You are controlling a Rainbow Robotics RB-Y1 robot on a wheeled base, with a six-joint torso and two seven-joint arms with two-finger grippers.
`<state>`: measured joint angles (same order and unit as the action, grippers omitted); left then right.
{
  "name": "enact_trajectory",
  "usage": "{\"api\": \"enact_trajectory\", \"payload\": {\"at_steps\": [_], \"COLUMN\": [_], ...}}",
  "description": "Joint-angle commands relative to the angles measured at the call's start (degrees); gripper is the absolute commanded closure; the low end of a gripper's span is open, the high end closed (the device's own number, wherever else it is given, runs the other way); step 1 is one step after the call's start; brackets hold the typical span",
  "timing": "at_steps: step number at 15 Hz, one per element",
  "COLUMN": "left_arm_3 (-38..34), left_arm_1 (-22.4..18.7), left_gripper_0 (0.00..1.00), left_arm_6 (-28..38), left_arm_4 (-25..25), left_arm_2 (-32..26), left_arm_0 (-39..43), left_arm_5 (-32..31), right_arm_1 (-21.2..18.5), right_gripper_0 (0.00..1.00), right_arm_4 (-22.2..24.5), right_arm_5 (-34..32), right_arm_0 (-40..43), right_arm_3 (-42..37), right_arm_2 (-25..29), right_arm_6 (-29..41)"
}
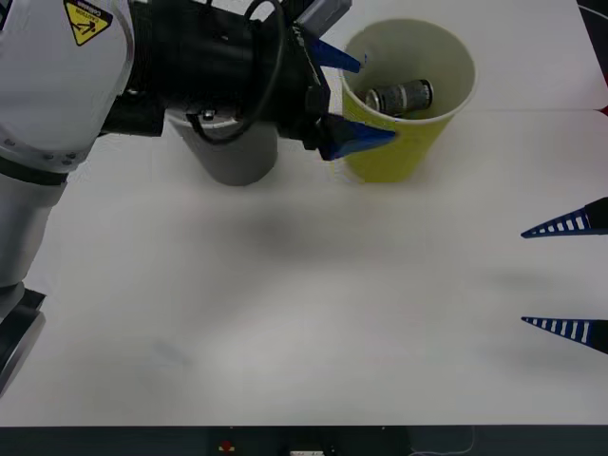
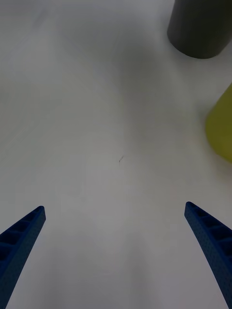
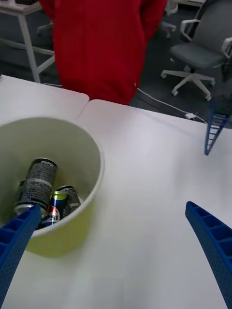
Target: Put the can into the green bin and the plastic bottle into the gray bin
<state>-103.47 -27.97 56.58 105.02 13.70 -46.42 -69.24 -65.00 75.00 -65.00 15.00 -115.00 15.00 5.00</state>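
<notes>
The can [image 1: 401,96] lies inside the green bin [image 1: 399,152], light, stiff, slippery; I'd grip its side. My left hand [image 1: 344,100] gapes empty beside the rim; right hand [image 1: 562,275] open too.

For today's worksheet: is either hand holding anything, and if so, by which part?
Nothing. The left hand is open beside the green bin; the right hand is open too.

A white table [image 1: 285,313] with a matte top carries soft, blurred shadows. Beyond its far edge lies a dark gray floor [image 3: 159,53]. A gray office chair [image 3: 200,53] on a white star base with castors stands there, and a white cable [image 3: 164,102] trails across the floor beside it. A white desk leg [image 3: 28,43] shows nearby.
</notes>
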Motion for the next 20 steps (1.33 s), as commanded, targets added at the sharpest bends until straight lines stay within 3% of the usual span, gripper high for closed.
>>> {"api": "enact_trajectory", "payload": {"at_steps": [1,7,12,16,20], "left_arm_3": [-2.6,-9.4,-10.3,-10.5,-11.1], "left_arm_1": [-4.8,-14.7,-23.2,-27.8,-32.2], "left_gripper_0": [0.0,0.0,0.0,0.0,0.0], "left_arm_6": [-8.4,-20.5,-29.9,-38.1,-40.3], "left_arm_4": [-7.6,-15.1,-21.7,-23.0,-23.9], "left_arm_2": [-1.7,-5.0,-6.5,-8.2,-9.2], "left_arm_0": [6.4,19.3,26.8,31.5,35.6], "left_arm_5": [0.0,0.0,0.0,0.0,0.0], "right_arm_1": [0.0,0.0,0.0,0.0,0.0], "right_gripper_0": [0.0,0.0,0.0,0.0,0.0], "right_arm_4": [0.0,0.0,0.0,0.0,0.0], "right_arm_5": [0.0,0.0,0.0,0.0,0.0], "right_arm_0": [0.0,0.0,0.0,0.0,0.0], "right_arm_3": [0.0,0.0,0.0,0.0,0.0], "right_arm_2": [0.0,0.0,0.0,0.0,0.0], "right_arm_6": [0.0,0.0,0.0,0.0,0.0]}}
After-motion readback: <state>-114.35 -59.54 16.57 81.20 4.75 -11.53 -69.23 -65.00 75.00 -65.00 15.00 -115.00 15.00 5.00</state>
